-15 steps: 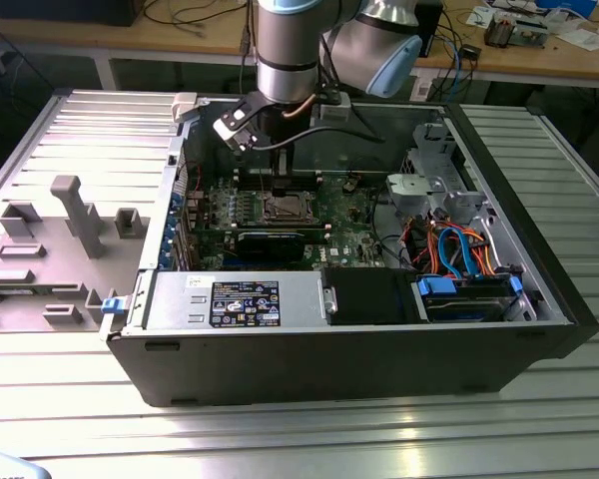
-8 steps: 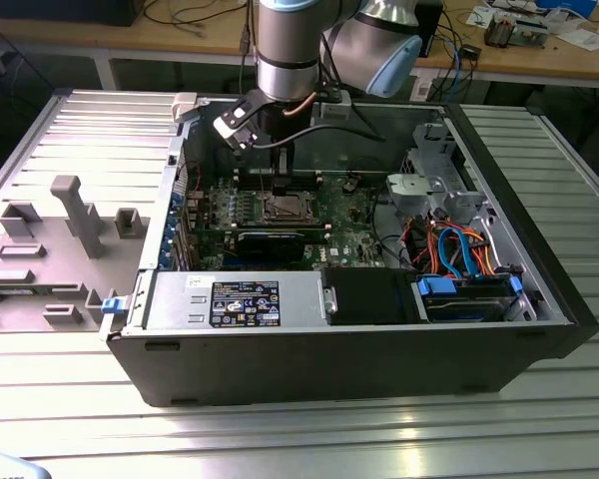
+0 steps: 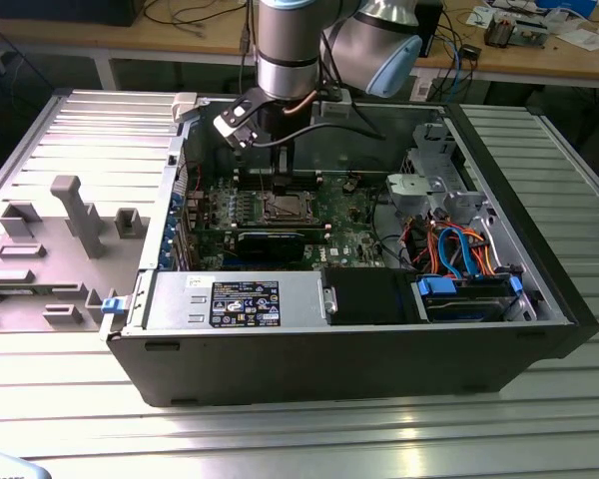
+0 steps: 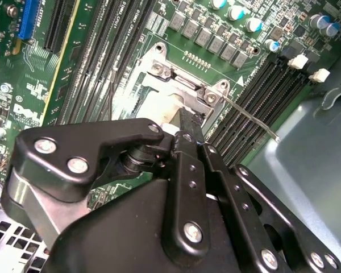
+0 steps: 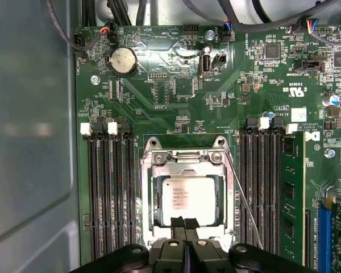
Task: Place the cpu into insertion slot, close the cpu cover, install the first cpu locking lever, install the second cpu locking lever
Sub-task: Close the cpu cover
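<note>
The cpu [image 5: 187, 196], a flat silver-grey square, lies in the insertion slot [image 3: 283, 209] on the green board inside the open computer case. The cpu cover [image 5: 184, 166] lies flat around the chip, which shows through its window. My gripper [image 5: 184, 223] is shut with nothing between its black fingers, and its tip hovers over the chip's edge. In the second wrist view the gripper [image 4: 188, 120] hides most of the cover [image 4: 176, 85]. A thin metal locking lever [image 5: 242, 196] slants away from one side of the socket, and it is seen again as the lever [image 4: 250, 116].
Rows of long black memory slots [image 5: 108, 193] flank the socket on both sides. A coin battery [image 5: 122, 60] sits further up the board. Case walls, a drive cage [image 3: 429, 185] with orange and blue cables [image 3: 459, 249], and a grey fixture tray [image 3: 50, 249] surround the work area.
</note>
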`<act>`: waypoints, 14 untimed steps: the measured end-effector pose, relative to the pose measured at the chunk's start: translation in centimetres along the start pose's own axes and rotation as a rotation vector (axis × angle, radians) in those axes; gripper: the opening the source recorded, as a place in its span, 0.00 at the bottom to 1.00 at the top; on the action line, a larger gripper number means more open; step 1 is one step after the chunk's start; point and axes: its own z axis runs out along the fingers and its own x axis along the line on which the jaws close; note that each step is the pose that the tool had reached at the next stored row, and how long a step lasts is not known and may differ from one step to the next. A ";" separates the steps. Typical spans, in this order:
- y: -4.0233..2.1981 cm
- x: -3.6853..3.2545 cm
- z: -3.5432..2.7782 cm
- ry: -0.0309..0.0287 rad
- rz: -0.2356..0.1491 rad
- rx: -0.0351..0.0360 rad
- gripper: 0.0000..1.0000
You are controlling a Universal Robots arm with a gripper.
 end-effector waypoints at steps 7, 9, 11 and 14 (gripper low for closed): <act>0.13 -0.04 -1.28 0.0000 0.000 0.0000 0.11; 0.12 -0.05 -1.82 0.0000 0.000 0.0000 0.11; 0.11 -0.07 -2.32 0.0000 0.000 0.0000 0.11; 0.11 -0.08 -2.69 0.0003 0.000 -0.0002 0.11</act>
